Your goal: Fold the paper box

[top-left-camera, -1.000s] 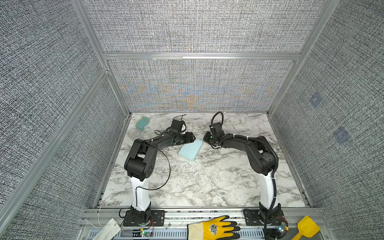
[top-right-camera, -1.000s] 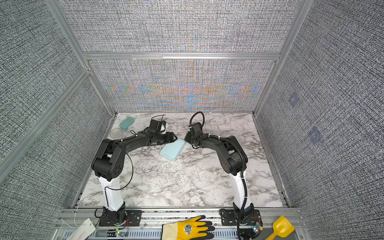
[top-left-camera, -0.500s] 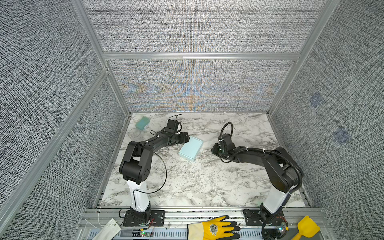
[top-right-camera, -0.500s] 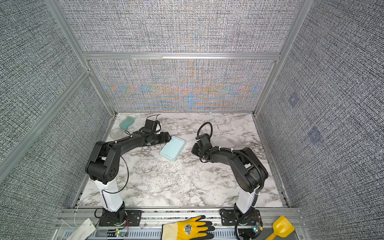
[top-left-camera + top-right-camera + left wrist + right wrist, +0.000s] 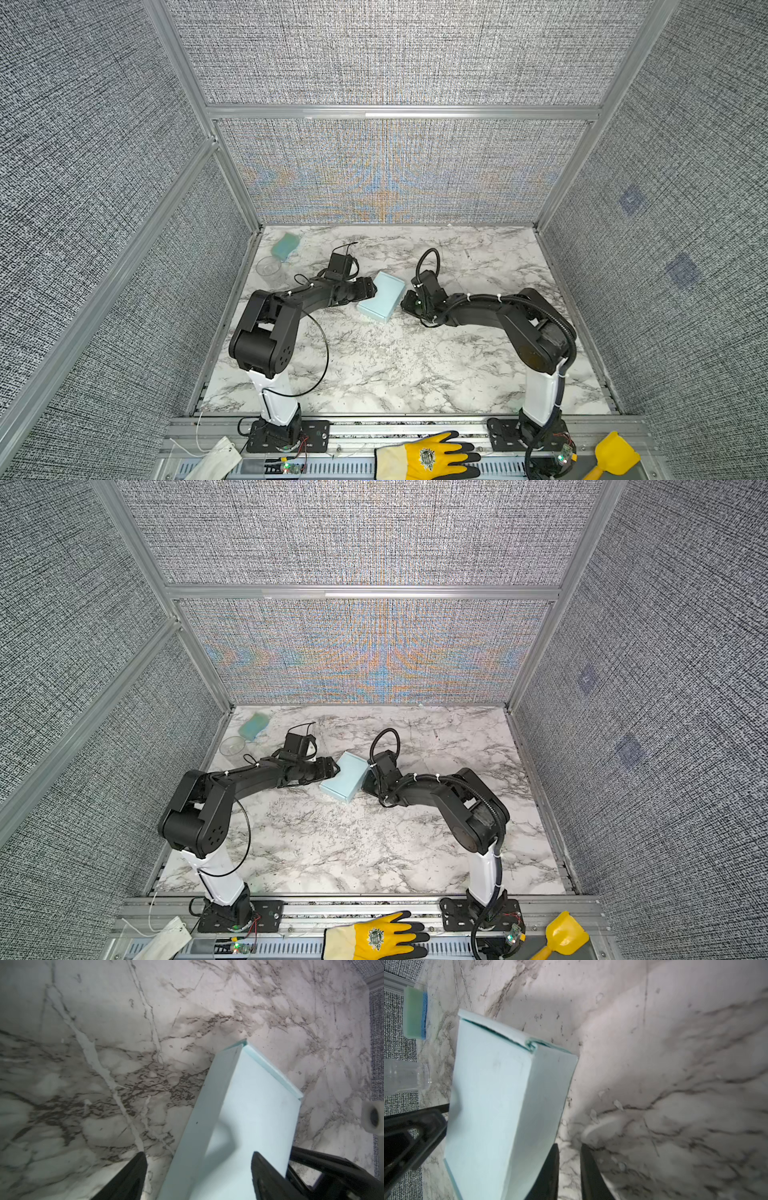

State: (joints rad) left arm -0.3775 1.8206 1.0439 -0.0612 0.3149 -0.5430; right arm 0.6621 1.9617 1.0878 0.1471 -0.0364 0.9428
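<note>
The paper box [image 5: 381,296] [image 5: 345,777] is a closed pale-blue rectangular box lying flat on the marble table [image 5: 395,365]. My left gripper [image 5: 371,291] [image 5: 198,1153] stands open at its left end; one finger [image 5: 264,1174] rests over the top face [image 5: 249,1105], the other on the marble beside it. My right gripper [image 5: 405,302] [image 5: 569,1147] is almost shut, with only a thin empty gap. One of its fingers [image 5: 550,1167] lies against the box's right side [image 5: 544,1095]. A tucked seam [image 5: 530,1045] shows at the box's far end.
A teal sponge [image 5: 285,245] [image 5: 415,1014] and a clear cup [image 5: 270,266] [image 5: 404,1078] sit in the back left corner. Grey fabric walls close in three sides. A yellow glove [image 5: 432,459] and a yellow scoop [image 5: 611,455] lie on the front rail.
The right gripper left the box's far right corner, swung out to the right, and has come back against its right side. The left gripper drew back slightly, then moved toward the front rail. The box stayed put.
</note>
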